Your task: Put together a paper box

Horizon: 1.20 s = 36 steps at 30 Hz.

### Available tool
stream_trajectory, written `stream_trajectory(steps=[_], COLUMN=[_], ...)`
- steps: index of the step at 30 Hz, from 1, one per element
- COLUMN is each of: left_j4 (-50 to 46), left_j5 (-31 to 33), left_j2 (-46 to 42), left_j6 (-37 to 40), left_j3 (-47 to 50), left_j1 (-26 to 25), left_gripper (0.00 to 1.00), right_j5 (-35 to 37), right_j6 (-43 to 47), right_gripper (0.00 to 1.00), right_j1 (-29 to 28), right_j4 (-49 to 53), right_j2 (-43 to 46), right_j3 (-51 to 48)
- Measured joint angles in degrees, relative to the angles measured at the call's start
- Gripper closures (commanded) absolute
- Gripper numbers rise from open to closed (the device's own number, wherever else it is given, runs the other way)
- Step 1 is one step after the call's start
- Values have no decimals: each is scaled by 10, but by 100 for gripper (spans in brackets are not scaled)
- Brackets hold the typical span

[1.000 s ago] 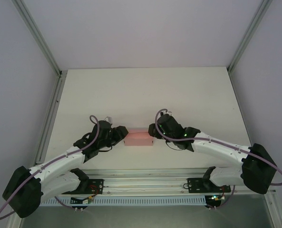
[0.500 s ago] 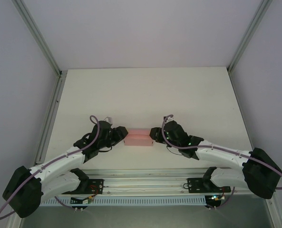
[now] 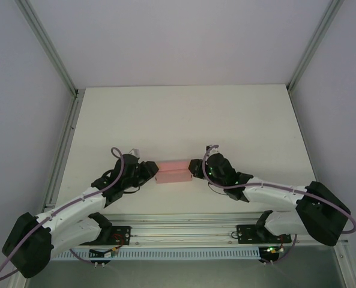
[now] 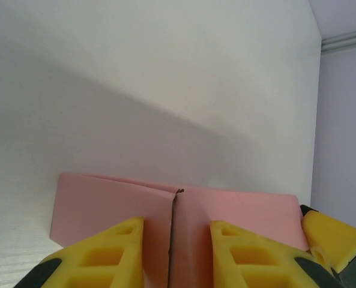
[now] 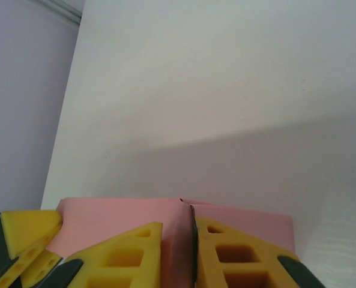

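- The pink thin-card folded box (image 3: 174,171) lies on the white table (image 3: 238,120), between both grippers.
- The left gripper (image 3: 154,173), narrowly parted, pinches its left end.
- The right gripper (image 3: 194,168), almost closed, pinches its right end.

no legible text, label, brand, number or sign on any surface

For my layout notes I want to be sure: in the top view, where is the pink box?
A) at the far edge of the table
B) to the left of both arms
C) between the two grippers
C: the paper box lies between the left gripper and the right gripper, one at each end.
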State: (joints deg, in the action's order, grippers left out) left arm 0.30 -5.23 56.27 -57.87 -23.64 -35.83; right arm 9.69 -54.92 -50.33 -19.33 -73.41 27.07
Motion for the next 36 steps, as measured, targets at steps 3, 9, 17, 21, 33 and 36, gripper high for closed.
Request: stream_trajectory(steps=[3,9,17,21,33,36], left_j4=[-1,-5,-23,-29,10,31], left_j5=[2,7,31,52,59,55], left_j2=[0,11,16,11,9,9], left_j6=[0,3,19,22,52,69], left_j3=[1,-8,-17,-17,6,14], left_j1=[2,7,10,15,15,15], left_gripper=[80,82,89,100,100,100], right_j5=[12,99,234,276,259,223], right_j6=[-14,-54,-107,-116,-116,-86], right_gripper=[85,90,95,98,100,100], right_j1=[-1,-42,-101,-114,-116,-104], right_j4=[-26,-37,-112,-172,-124,-32], right_j2=[-19,-42,-102,-148,-117,-82], right_j3=[0,7,6,13,17,40])
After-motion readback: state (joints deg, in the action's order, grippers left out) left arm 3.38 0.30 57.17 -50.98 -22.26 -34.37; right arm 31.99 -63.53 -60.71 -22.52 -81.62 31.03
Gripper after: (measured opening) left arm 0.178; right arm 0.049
